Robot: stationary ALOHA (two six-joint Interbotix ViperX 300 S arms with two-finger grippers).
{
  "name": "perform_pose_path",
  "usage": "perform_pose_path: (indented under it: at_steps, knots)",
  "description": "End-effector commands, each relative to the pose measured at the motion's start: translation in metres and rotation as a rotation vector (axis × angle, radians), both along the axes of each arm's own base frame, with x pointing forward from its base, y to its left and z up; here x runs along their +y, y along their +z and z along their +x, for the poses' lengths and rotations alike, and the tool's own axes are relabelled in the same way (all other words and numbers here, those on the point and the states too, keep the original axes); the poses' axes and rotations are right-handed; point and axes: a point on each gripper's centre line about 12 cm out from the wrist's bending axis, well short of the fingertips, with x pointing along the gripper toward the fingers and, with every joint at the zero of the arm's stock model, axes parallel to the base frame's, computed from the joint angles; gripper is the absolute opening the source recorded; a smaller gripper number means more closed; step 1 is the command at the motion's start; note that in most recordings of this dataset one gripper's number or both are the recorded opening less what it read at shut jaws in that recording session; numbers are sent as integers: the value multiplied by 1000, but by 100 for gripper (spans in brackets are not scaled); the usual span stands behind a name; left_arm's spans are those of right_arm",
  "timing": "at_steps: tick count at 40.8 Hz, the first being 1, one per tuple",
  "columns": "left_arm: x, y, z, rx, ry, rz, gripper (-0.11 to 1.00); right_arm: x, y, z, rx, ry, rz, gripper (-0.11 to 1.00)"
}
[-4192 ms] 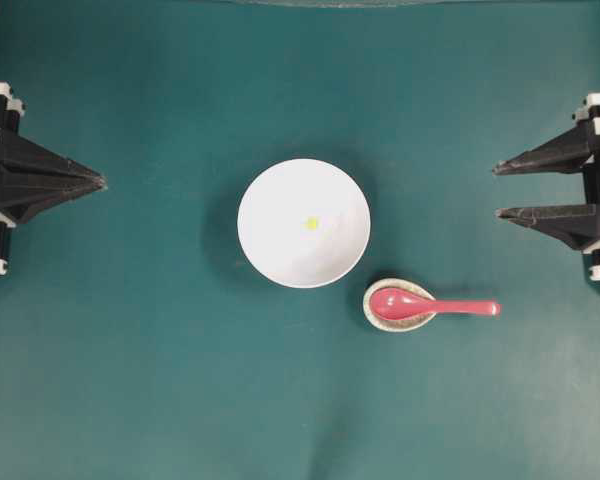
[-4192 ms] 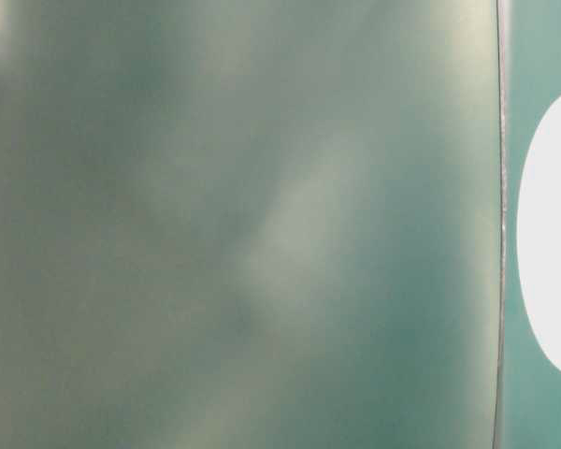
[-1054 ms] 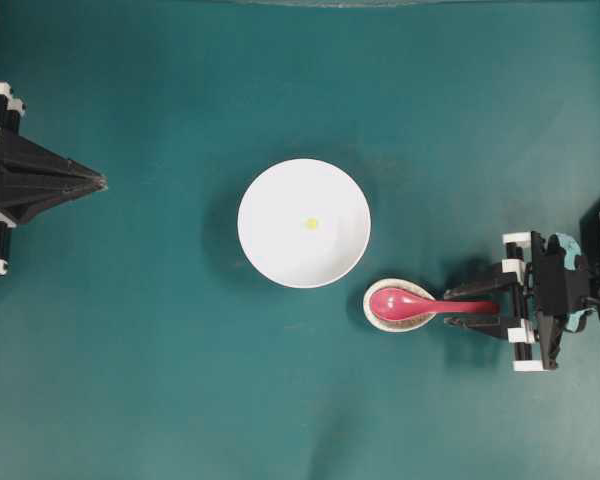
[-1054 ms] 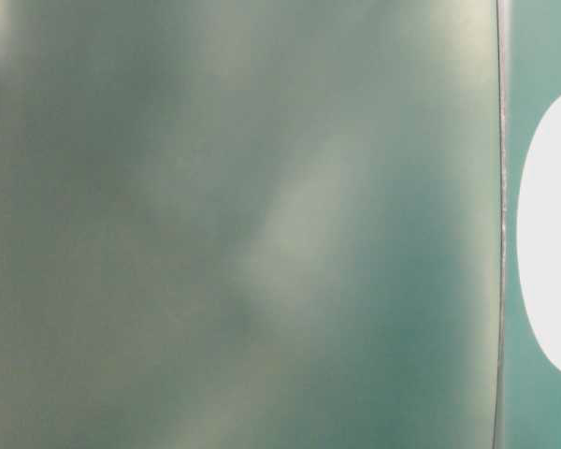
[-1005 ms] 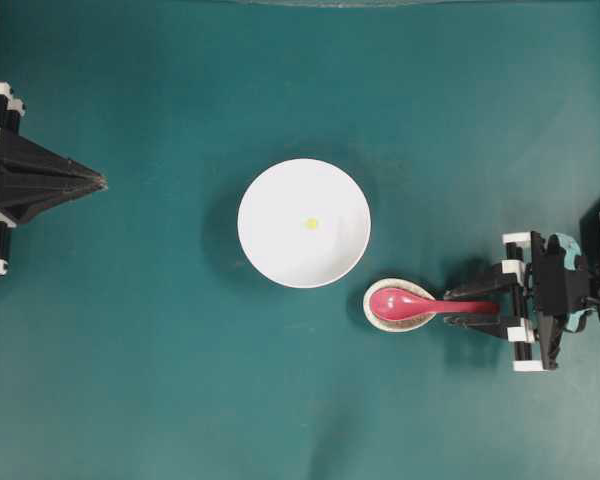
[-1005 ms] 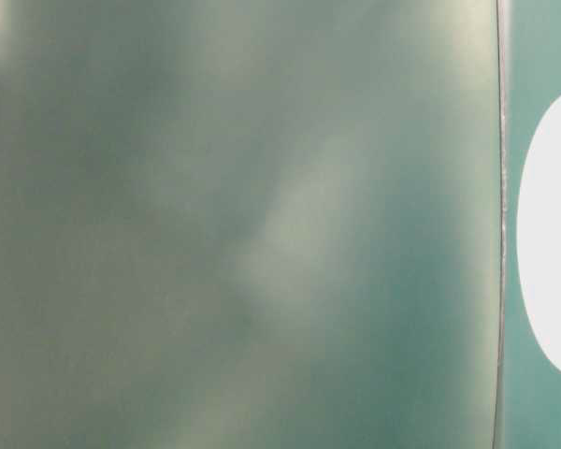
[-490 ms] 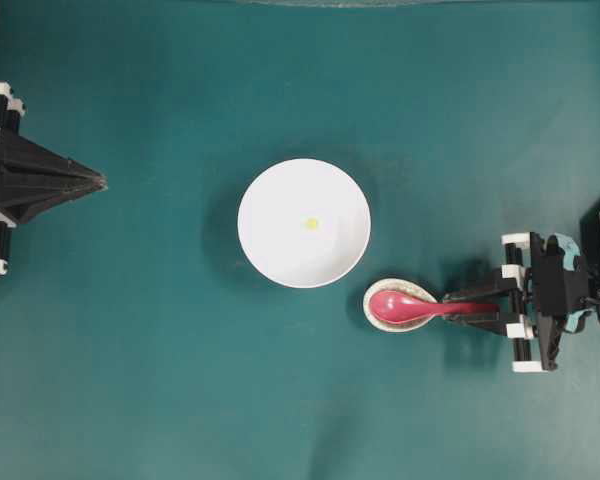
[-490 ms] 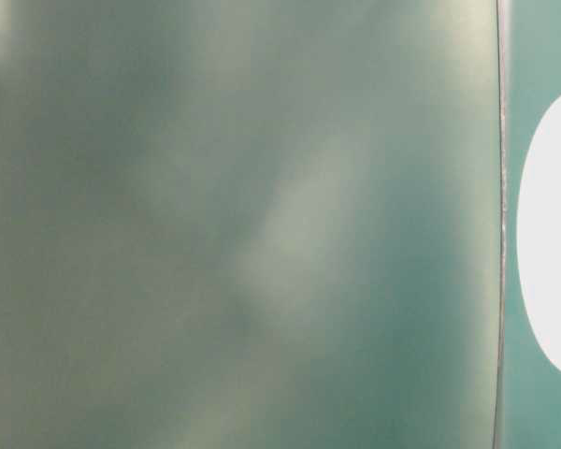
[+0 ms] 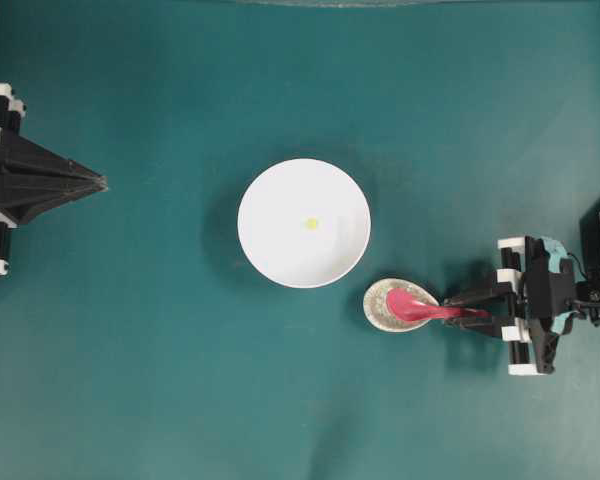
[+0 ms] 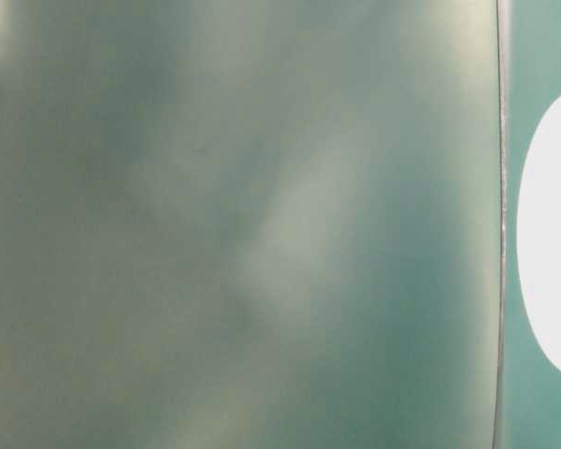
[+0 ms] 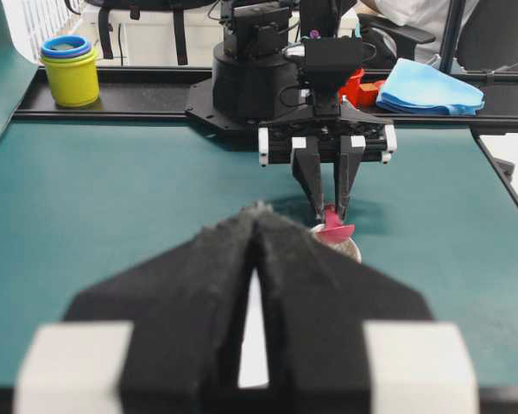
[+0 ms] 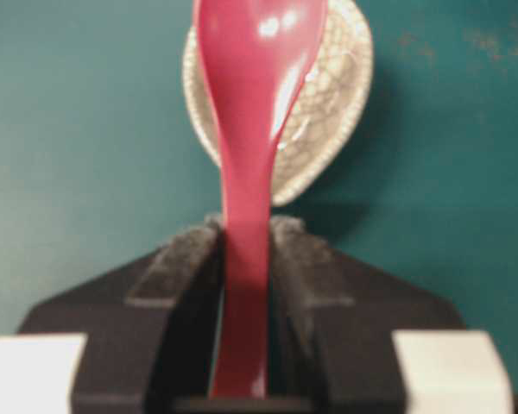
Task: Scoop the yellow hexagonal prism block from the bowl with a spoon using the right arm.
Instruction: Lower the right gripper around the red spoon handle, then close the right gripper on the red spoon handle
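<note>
Overhead view shows the right pincer (image 9: 463, 306) closed on the handle of the spoon (image 9: 420, 306), with one finger pressing each side of it. The right wrist view confirms this grip: the handle runs between the two black fingers (image 12: 180, 285), and the scoop is above the speckled dish (image 12: 328, 103). The scoop looks tilted and lifted a little from the dish, but I cannot tell if it touches it. The bowl (image 9: 265, 255) stands near the middle of the green bench (image 9: 160, 380), just beside the dish. The yellow hexagonal prism block (image 9: 311, 223) lies inside the bowl, close to its centre. The left pincer (image 9: 98, 182) is closed at the left edge, well apart from the bowl.
</note>
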Motion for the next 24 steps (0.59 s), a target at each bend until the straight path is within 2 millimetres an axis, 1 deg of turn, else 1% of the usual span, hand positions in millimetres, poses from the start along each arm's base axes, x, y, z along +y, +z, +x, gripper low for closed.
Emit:
perform_pose_path:
  at_steps: [1, 9, 14, 24]
  knots:
    - [0, 8, 2, -17, -1, 1, 2, -1, 3, 3, -12, -15, 12, 29]
    - [0, 8, 2, -17, -2, 0, 2, -1, 4, 3, -17, -20, 16, 31]
    - [0, 8, 2, -17, -2, 0, 2, -2, 9, 1, -30, -20, 25, 32]
    - [0, 8, 2, -17, -2, 1, 2, -6, 17, -4, -55, -21, 42, 43]
